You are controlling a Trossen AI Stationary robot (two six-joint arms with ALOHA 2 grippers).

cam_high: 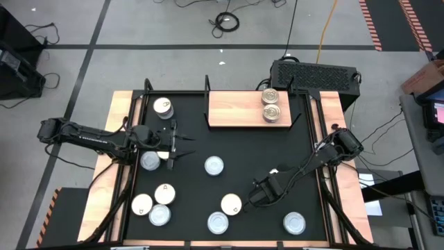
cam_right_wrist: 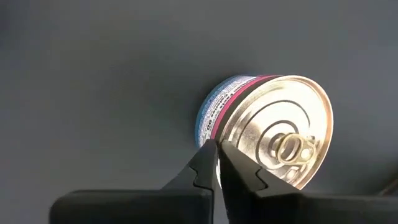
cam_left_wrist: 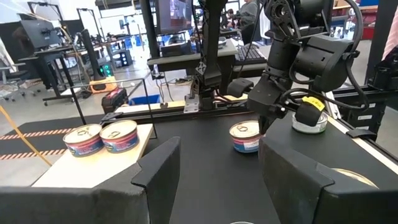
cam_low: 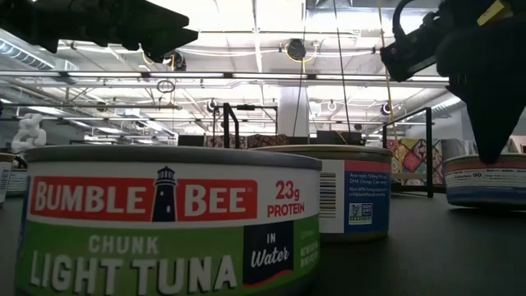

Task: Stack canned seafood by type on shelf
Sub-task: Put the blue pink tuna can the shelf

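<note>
Hovering with fingers pressed together, the right gripper [cam_right_wrist: 217, 163] points down at a pull-tab tin [cam_right_wrist: 273, 134] lying just beside its tips on the black mat [cam_high: 243, 146]. Farther off, two tins [cam_high: 270, 105] rest on the shelf [cam_high: 232, 109]; the left gripper [cam_high: 182, 146] waits spread wide

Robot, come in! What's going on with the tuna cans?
Left gripper open, mid-table. Right gripper shut, empty, beside a pull-tab tin. Two tins on shelf. Path clear.
</note>
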